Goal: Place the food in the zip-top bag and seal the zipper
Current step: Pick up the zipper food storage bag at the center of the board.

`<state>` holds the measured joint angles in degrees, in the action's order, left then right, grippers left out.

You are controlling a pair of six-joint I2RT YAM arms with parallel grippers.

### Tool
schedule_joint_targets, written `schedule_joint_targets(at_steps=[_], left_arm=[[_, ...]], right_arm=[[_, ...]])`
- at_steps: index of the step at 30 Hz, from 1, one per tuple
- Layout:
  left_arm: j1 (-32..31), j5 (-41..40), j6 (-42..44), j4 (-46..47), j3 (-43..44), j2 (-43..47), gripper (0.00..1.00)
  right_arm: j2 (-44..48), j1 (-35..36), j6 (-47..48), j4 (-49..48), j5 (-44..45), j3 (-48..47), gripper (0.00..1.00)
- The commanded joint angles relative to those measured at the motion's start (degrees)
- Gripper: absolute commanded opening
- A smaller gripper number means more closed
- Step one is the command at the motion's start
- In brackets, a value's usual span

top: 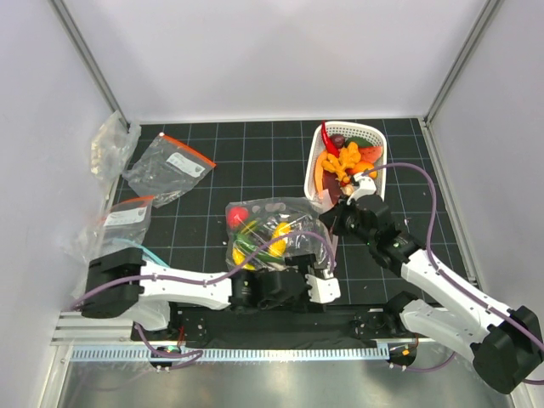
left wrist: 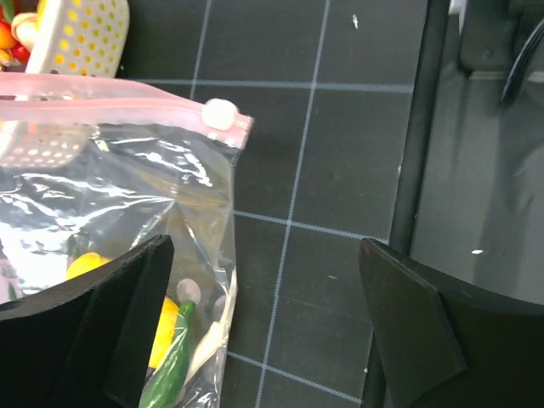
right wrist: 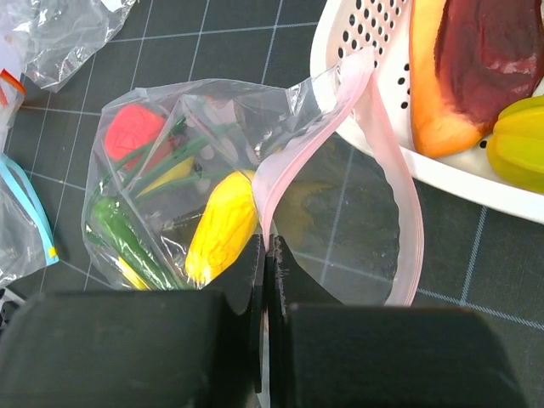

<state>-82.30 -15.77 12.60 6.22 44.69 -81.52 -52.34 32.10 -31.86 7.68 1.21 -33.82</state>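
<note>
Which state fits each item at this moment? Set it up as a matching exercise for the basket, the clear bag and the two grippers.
Things:
1. basket
2. clear bag
3. left gripper
4. right gripper

States:
A. shut on the pink zipper strip
B. open, beside the bag's corner
C. far right of the mat, with toy food in it
D. mid-table, mouth unsealed, with fruit and vegetables inside

Pairs: 1-C, 2-D, 3-B, 4-A

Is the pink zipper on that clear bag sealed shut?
No, the zipper gapes in a wide loop beside the white basket, its two sides plainly apart.
</note>
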Motion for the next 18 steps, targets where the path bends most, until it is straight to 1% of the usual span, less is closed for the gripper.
schedule_joint_targets(at_steps=[1,4,5,8,10,13,17,18], left_arm=[[-1.11,-10.32,5.24,6.61,1.72,-2.33,0.91],[-1.54,-12.61,5.50,8.01,2.42,-4.52,0.89],[-1.81,-13.23,6.29,9.93,2.25,-5.23,0.88],[-2.42,-18.23,7.79,12.93,3.56,-9.35,0.81],[-2.51,-19.82,9.10,14.08,4.27,-11.98,0.78],[-2.51,-18.86,10.60,16.72,5.06,-14.27,0.75],[-2.34,-21.31,12.09,18.30,7.34,-16.82,0.71],[-2.34,-22.19,12.53,18.39,7.61,-17.27,0.65]], right_arm=[[1.54,-0.19,-1.63,-3.29,1.43,-0.28,0.01],[1.89,-0.11,-3.03,-3.46,0.20,-0.72,0.01],[2.41,-0.19,-3.56,-3.64,0.11,-0.63,0.01],[3.64,-0.19,-3.83,-3.99,0.45,-0.19,0.01],[4.78,-0.10,-4.00,-4.25,0.81,0.34,0.01],[5.31,-0.19,-4.27,-4.61,0.81,0.77,0.01],[4.88,-0.19,-4.88,-5.48,0.46,1.21,0.01],[4.79,-0.19,-4.88,-5.57,0.28,1.30,0.01]])
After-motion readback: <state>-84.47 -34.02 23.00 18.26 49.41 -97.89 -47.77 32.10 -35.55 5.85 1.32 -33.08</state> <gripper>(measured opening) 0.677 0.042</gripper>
